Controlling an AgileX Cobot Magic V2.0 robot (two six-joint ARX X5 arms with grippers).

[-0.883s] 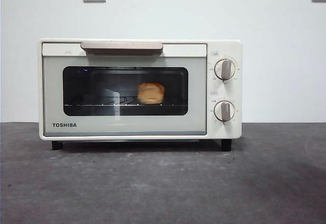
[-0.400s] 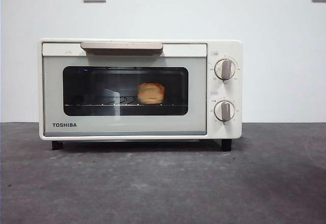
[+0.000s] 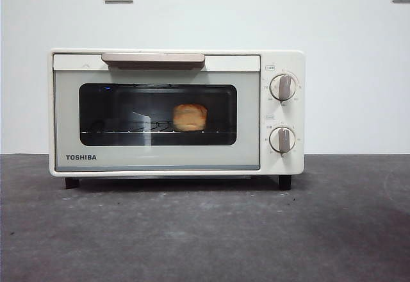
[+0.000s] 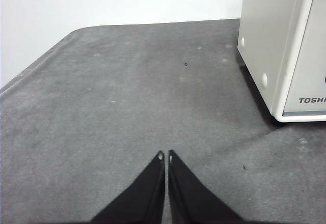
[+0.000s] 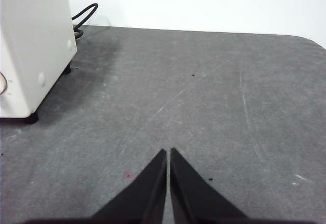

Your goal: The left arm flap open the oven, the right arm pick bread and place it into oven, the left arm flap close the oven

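The cream-white oven (image 3: pixel 176 112) stands on the grey table with its door closed and its beige handle (image 3: pixel 152 59) at the top. Through the dark glass I see the golden-brown bread (image 3: pixel 190 117) resting on the wire rack inside. Neither arm appears in the front view. My left gripper (image 4: pixel 165 156) is shut and empty, hovering over bare table beside the oven's side wall (image 4: pixel 265 40). Off the oven's other side (image 5: pixel 33 46), my right gripper (image 5: pixel 167 152) is shut with nothing in it.
Two round knobs (image 3: pixel 282 87) sit on the oven's control panel. A black power cable (image 5: pixel 84 15) runs behind the oven by the white wall. The table's rounded edge (image 4: pixel 30 71) shows in the left wrist view.
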